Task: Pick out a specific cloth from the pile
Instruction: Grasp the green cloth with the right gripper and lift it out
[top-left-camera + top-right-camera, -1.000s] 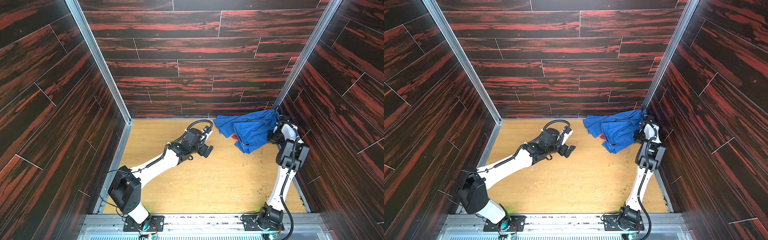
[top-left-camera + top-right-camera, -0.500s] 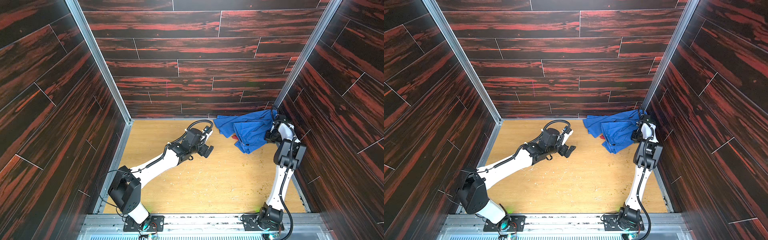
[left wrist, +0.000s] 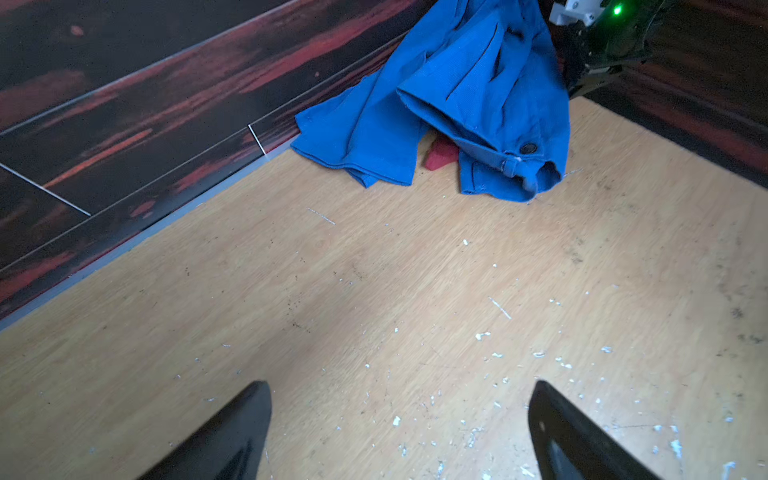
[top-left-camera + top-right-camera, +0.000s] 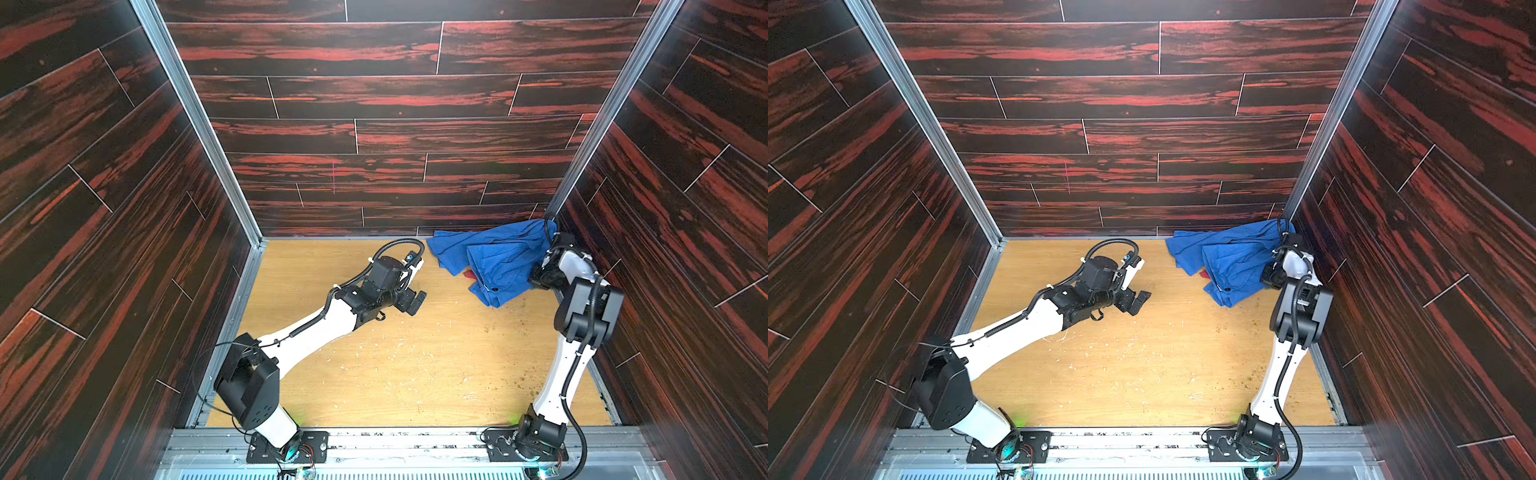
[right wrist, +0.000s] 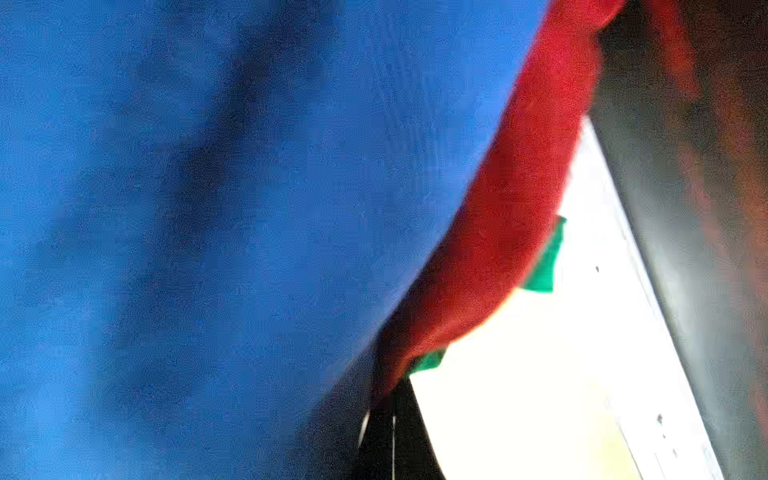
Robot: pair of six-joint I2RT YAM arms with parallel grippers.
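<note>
While the left gripper [image 3: 400,384] hangs spread wide, the pile [image 4: 494,262] well ahead of it, the right gripper [image 5: 388,399] is pinched on the pile's folds. The cloth [image 5: 544,266], green, peeks out just beside it.

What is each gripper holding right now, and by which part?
Left gripper open, holds nothing. Right gripper is shut inside the pile; which fabric it pinches cannot be told.

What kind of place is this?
Probably a robot test booth: a left arm and right arm bolted to a metal rail, a scuffed wooden floor walled in by dark panels, and a pile of cloths.
</note>
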